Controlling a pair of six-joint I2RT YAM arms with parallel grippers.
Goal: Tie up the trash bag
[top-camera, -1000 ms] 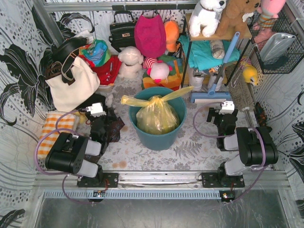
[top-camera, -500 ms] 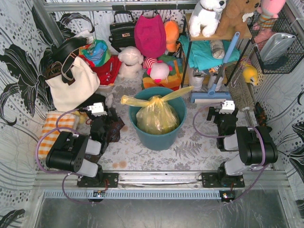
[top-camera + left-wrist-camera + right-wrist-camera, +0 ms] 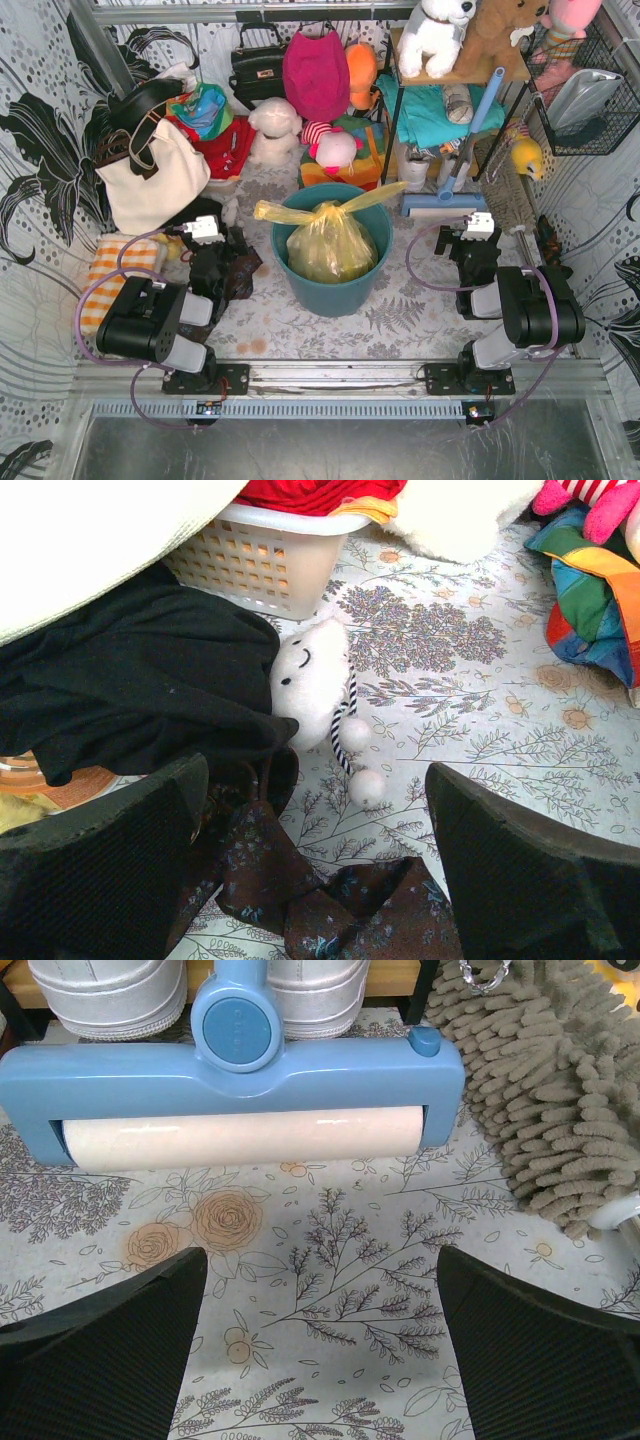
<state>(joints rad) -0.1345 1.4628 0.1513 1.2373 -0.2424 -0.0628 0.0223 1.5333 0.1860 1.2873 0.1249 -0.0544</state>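
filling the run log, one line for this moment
translucent yellow plastic trash bag looks knotted, in round teal plastic bin | left gripper open, empty | right gripper open, empty

A teal bin [image 3: 330,295] stands mid-tabletop [image 3: 400,310]. A cream tote [image 3: 150,185] leans at left; a blue roller [image 3: 235,1085] lies beside a shaggy mop [image 3: 540,1090].

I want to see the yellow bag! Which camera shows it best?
The top view: the whole bag sits in the teal bin, its ends sticking out sideways. Neither wrist view shows it at all.
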